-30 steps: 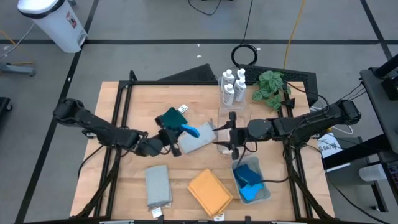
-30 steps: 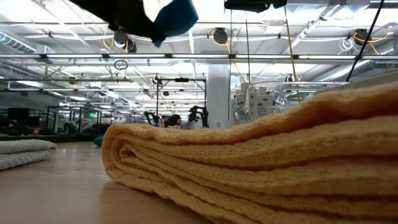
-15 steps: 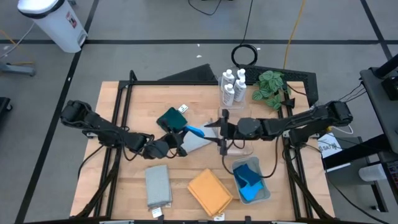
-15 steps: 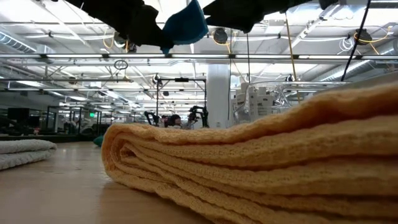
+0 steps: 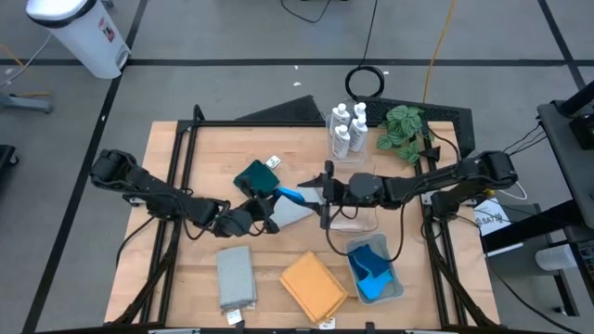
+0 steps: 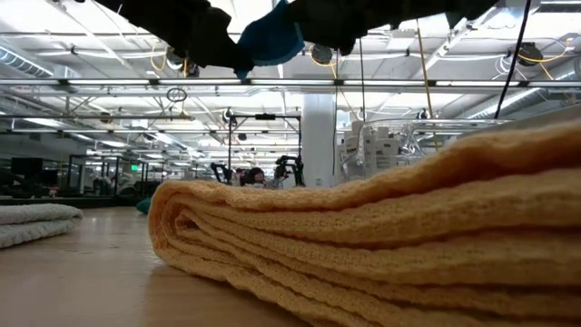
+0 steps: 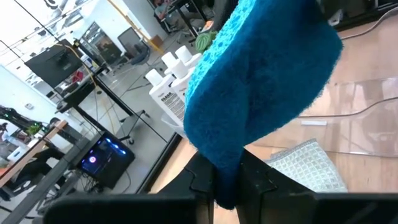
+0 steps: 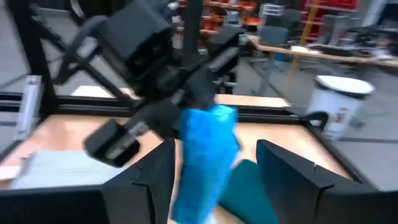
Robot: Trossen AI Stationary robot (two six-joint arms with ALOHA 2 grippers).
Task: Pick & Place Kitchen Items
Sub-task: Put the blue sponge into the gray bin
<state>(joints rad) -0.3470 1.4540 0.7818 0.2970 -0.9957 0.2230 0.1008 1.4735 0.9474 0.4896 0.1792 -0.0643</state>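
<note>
My left gripper (image 5: pixel 270 210) is shut on a blue cloth (image 5: pixel 289 197), held in the air above the table's middle. In the low view the blue cloth hangs high above the orange cloth (image 6: pixel 381 236). My right gripper (image 5: pixel 315 190) comes level from the table's right and stands open at the blue cloth's free end. In the right wrist view the blue cloth shows between its two fingers. A teal cloth (image 5: pixel 251 176) lies behind the blue cloth. A grey cloth (image 5: pixel 236 276) and an orange cloth (image 5: pixel 313 286) lie flat near the front edge. White bottles (image 5: pixel 345 130) stand at the back. My left gripper pinches the blue cloth's near end (image 7: pixel 227 167) between its two fingers, coming almost level from the table's left. The blue cloth sticks out past the fingertips toward my right gripper, clear of the table. Whether my right gripper's fingers (image 8: pixel 155 177) touch the blue cloth, I cannot tell.
A clear bin (image 5: pixel 397 281) with blue cloths sits at the front right. Another clear container (image 5: pixel 353 218) stands under my right arm. A pale grey flat piece (image 5: pixel 295 213) lies below the held cloth. A green plant (image 5: pixel 404 125) stands at the back right.
My right gripper has gone toward the table's left and a little down, rolling as it went, and its open fingers now stand at the blue cloth. My left gripper has carried the blue cloth a short way toward the right, then kept still.
</note>
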